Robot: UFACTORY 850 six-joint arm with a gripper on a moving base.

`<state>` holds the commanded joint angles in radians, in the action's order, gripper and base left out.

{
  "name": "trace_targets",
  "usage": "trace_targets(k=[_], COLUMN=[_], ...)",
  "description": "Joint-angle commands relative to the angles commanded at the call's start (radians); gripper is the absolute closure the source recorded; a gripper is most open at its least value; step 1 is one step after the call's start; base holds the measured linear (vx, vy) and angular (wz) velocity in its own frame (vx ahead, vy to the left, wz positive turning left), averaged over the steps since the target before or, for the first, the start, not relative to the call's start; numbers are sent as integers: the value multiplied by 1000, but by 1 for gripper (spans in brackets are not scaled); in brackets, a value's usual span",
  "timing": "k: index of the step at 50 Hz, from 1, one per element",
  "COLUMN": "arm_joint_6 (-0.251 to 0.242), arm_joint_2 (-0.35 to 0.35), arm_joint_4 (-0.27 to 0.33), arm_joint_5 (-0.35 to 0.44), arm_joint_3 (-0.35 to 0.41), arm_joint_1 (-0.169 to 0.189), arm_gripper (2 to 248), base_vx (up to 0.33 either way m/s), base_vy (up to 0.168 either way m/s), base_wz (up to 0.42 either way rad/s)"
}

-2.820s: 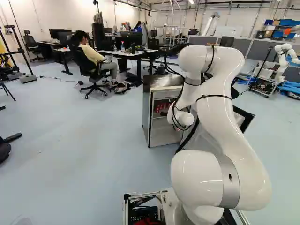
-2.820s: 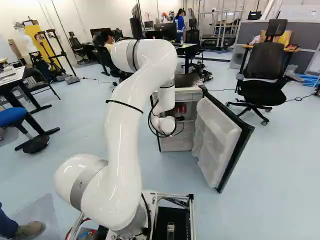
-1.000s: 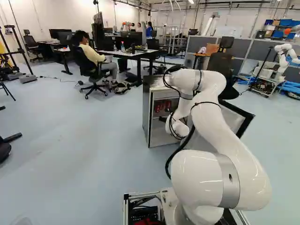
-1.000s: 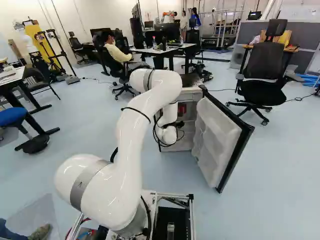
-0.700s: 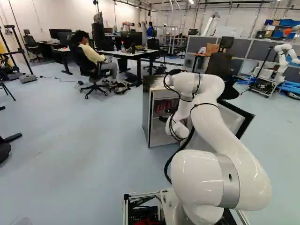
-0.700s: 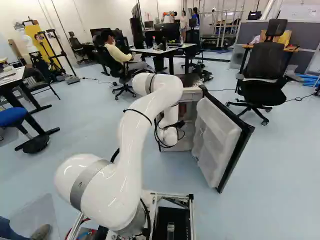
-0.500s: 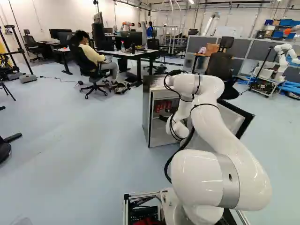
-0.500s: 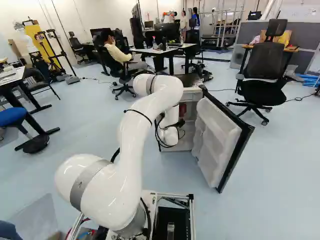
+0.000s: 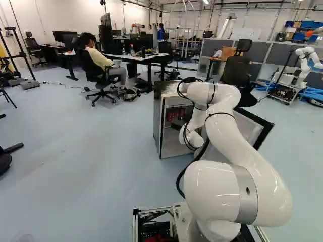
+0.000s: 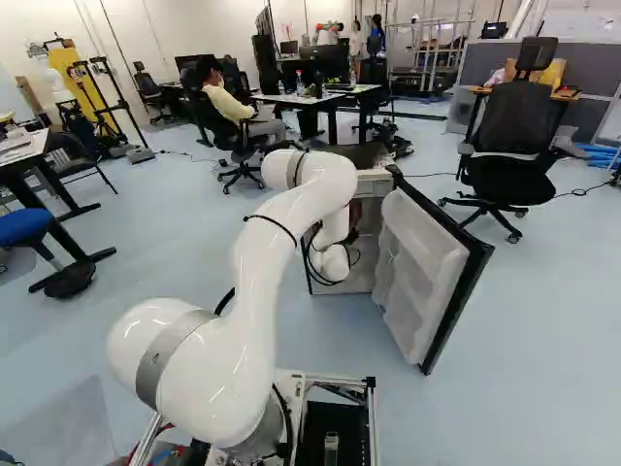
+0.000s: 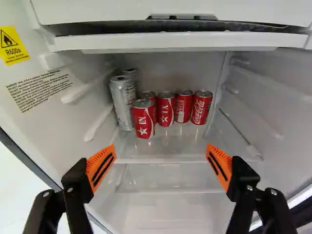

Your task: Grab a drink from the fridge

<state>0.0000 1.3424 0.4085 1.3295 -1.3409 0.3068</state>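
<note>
And here's the hand (image 9: 176, 126) at the open fridge (image 10: 342, 282), its orange-padded fingers spread wide apart! Straight ahead, beyond the fingertips, the red cans (image 11: 183, 107) stand bunched on the shelf (image 11: 190, 150), with the taller silver cans (image 11: 122, 103) right at the end of the cluster.

red cans (image 11: 165, 111): five. silver cans (image 11: 123, 103): two, ten o'clock from red cans. fridge (image 9: 157, 123): one. door (image 10: 417, 272): one.
</note>
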Motion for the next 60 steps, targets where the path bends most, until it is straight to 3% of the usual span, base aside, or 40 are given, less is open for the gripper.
trace_targets(k=[21, 60], arm_joint_6=[0, 0], arm_joint_2=[36, 115], arm_joint_4=[72, 89], arm_joint_5=[0, -10], arm_joint_3=[-68, -216], arm_joint_1=[-2, -15], arm_gripper=[3, 3], base_vx=[0, 0], base_vy=[0, 0], base_wz=[0, 0])
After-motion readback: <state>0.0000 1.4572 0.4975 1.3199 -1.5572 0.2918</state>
